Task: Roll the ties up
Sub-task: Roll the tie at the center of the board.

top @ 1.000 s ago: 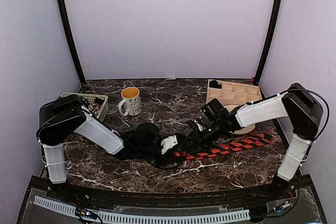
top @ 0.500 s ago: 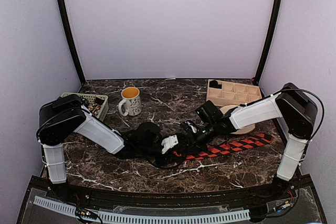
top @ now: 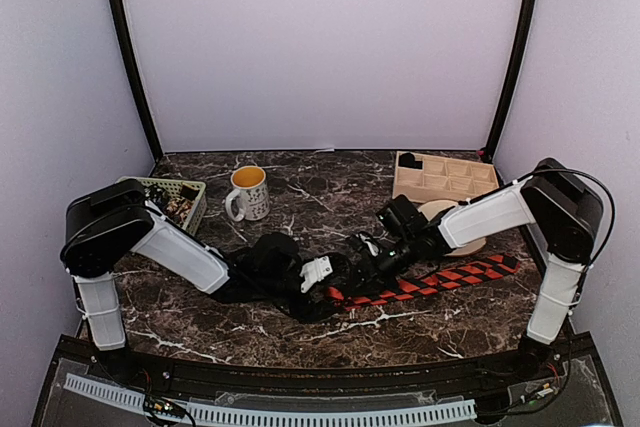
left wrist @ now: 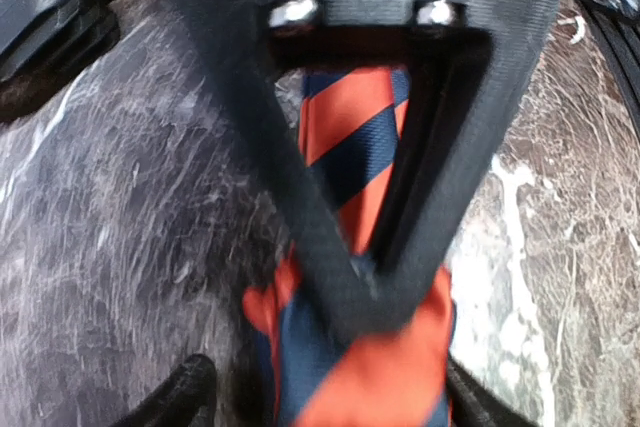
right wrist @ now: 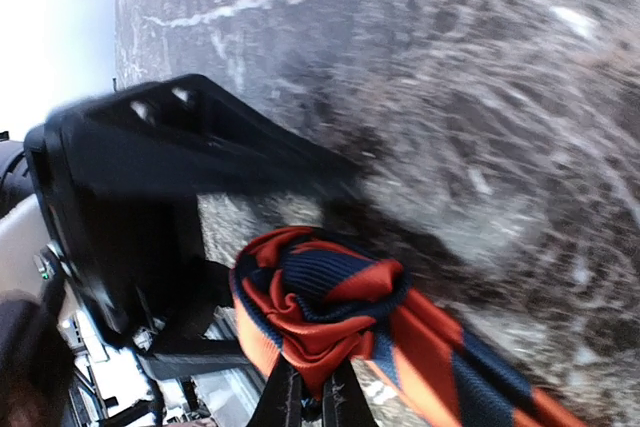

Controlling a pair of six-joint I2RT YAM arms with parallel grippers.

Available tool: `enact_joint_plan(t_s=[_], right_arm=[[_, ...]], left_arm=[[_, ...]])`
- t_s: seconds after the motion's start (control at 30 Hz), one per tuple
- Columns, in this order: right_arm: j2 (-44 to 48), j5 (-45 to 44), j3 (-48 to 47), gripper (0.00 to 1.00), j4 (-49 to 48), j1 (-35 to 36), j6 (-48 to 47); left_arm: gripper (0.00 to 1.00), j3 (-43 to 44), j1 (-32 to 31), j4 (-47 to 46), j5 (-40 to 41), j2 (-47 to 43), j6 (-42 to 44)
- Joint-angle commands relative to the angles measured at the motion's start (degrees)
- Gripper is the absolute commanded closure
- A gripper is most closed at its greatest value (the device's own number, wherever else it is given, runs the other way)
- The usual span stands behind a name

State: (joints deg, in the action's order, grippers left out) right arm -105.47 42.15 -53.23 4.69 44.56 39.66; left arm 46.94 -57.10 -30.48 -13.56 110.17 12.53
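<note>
1. Dark marble counter (top: 250,327), lilac walls.
2. Striped red-and-black tie (top: 440,279) flat across counter's centre-right; near end wound into a roll (right wrist: 320,302) mid-counter.
3. Pressed together on that roll: right fingers (right wrist: 283,399).
4. Spread wide, one each side of tie: left fingers (left wrist: 185,397).

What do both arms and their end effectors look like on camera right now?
The left arm and right arm match: white shell links between bulky black joints. A thin black cable loops outside the right arm's shoulder. The left end effector and right end effector are black; the right one's triangular finger carries two silver screws. No readable markings.
</note>
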Motion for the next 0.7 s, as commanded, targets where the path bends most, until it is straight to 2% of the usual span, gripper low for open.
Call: enact_joint_plan(t_s=[0.0, 0.07, 0.13, 0.23, 0.3, 0.37, 0.43, 0.67], right_arm=[[-2.4, -6.4, 3.6, 1.0, 4.7, -1.2, -2.6], [-2.4, -7.1, 4.2, 1.0, 5.0, -1.7, -3.2], [-2.2, -8.1, 4.8, 1.0, 5.2, -2.2, -3.4], [-2.2, -9.4, 5.6, 1.0, 5.8, -3.1, -3.8], [-2.4, -10.1, 5.7, 1.0, 6.3, -3.6, -4.1], [-2.8, -11.0, 5.6, 1.0, 7.1, -3.7, -4.4], [-3.2, -11.9, 5.7, 1.0, 8.0, -3.7, -4.6], [-3.4, -12.3, 8.6, 1.0, 7.7, -4.3, -4.0]], left_arm=[[0.18, -4.7, 0.8, -0.9, 1.6, -5.7, 0.3], [0.14, -6.6, 0.8, -3.8, 2.6, -8.5, -1.3], [0.02, -8.9, 0.8, -7.6, 4.5, -11.4, -4.1], [0.01, -10.3, 1.0, -11.2, 6.6, -12.2, -10.8], [0.01, -8.6, 1.5, -8.6, 1.2, -11.0, -12.5], [0.01, -8.4, 1.7, -10.4, -4.8, -9.2, -12.6], [0.01, -8.4, 1.5, -13.8, -6.7, -6.8, -12.7], [0.01, -4.6, 0.2, -18.6, -7.0, 1.7, -8.4]])
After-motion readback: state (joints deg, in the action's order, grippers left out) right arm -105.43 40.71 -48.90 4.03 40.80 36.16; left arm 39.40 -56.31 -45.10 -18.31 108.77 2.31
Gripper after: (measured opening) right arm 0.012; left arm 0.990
